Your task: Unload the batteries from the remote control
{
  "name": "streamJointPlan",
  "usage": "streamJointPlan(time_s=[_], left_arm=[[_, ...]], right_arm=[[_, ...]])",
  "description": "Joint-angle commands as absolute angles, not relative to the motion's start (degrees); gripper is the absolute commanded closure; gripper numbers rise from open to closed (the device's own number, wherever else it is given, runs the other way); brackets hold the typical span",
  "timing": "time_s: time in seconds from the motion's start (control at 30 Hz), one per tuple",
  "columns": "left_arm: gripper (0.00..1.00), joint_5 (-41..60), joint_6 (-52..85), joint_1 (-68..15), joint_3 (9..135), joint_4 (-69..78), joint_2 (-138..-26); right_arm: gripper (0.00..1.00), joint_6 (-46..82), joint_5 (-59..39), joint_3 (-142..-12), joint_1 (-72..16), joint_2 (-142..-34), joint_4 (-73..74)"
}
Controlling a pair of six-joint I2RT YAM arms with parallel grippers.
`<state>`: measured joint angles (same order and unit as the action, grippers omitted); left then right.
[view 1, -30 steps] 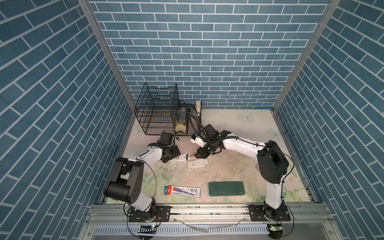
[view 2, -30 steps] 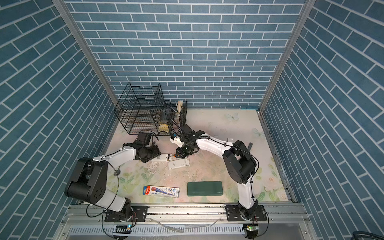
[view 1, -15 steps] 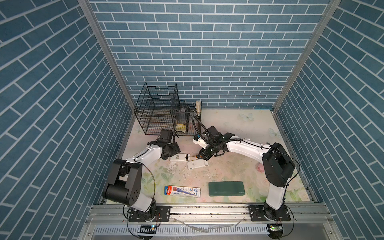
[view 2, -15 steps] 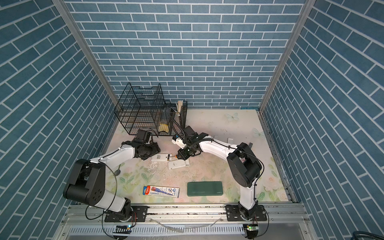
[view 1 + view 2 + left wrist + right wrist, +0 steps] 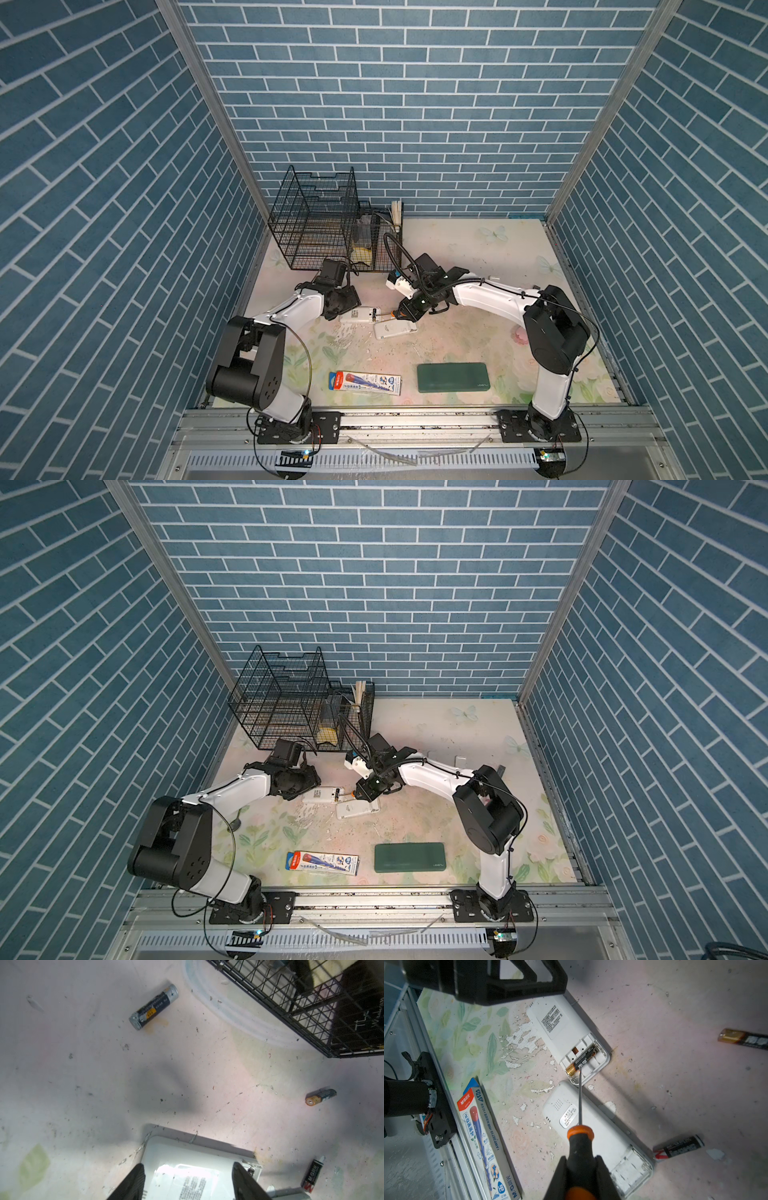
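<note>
Right gripper [image 5: 581, 1169] is clenching the orange-and-black screwdriver [image 5: 580, 1147], its tip working at the one battery [image 5: 581, 1059] sitting in the open bay of the white remote [image 5: 566, 1028]; left gripper [image 5: 187, 1180] is straddling that remote's body, jaws apart, contact uncertain. The battery is looking light, rigid, smooth and prone to rolling, so levering under the gold end seems best. Loose batteries [image 5: 153, 1007] are lying nearby; the pencil box [image 5: 483, 1142] is reading "M&G" and "HB".
</note>
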<state>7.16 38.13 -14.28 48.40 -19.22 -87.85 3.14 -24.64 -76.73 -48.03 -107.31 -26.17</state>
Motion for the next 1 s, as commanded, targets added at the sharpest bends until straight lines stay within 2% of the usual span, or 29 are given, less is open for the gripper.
streamJointPlan(time_s=[0.0, 0.7, 0.97], left_arm=[[0.32, 7.3, 37.9, -14.5, 47.7, -19.1, -89.2], [0.36, 7.5, 38.4, -15.7, 47.3, -17.6, -92.5], [0.36, 5.7, 38.4, -15.8, 47.0, -19.0, -90.3]], right_arm=[[1.00, 1.3, -25.4, -74.9, -48.5, -107.2, -25.9], [1.00, 3.6, -27.8, -75.3, -49.4, -111.3, -18.7], [1.00, 5.5, -28.4, -75.2, -49.3, -109.3, -17.3]])
